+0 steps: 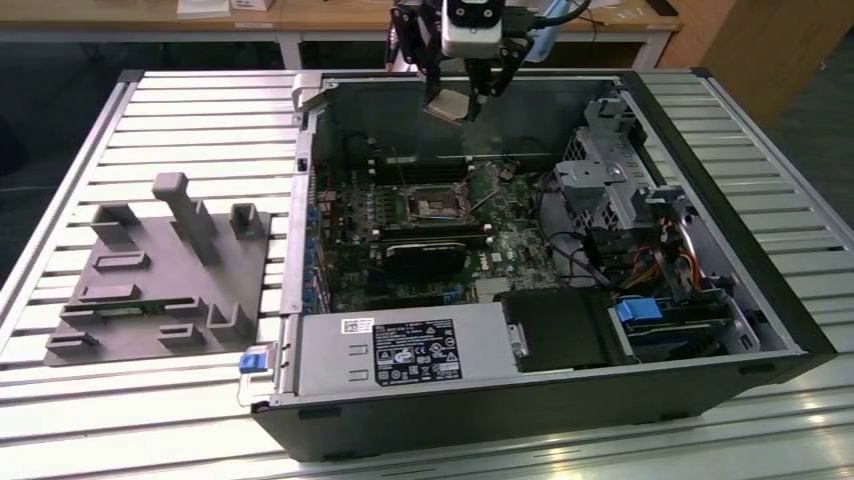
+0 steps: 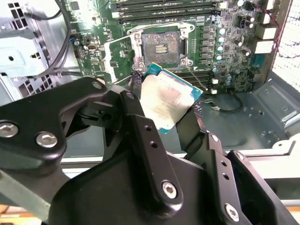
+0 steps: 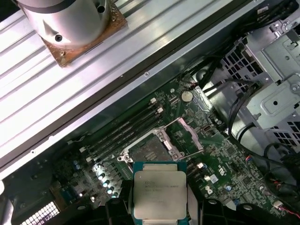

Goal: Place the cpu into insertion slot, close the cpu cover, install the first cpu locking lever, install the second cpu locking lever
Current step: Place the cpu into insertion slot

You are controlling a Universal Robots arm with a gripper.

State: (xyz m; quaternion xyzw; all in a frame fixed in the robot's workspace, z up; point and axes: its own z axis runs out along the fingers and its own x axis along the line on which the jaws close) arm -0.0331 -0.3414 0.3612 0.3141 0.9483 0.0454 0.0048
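My gripper (image 1: 458,98) hangs above the back of the open black computer case (image 1: 787,330), shut on the cpu (image 1: 450,105). The cpu (image 2: 166,99) is a small square chip with a pale metal face, held tilted by its edges between the black fingers (image 2: 197,111). It also appears in the first wrist view, cpu (image 3: 159,193), well above the board. Below it the insertion slot (image 2: 161,47) (image 3: 147,152) (image 1: 435,206) lies bare with its dark centre exposed. The cpu cover (image 2: 118,57) (image 3: 185,136) is swung open beside the slot.
A black heatsink block (image 1: 427,262) sits just in front of the slot, with long memory slots (image 2: 164,11) alongside. A drive cage and cables (image 1: 607,185) fill the exterior view's right. A power supply (image 1: 400,350) spans the front. A grey fixture (image 1: 160,270) lies on the slatted table (image 1: 134,430).
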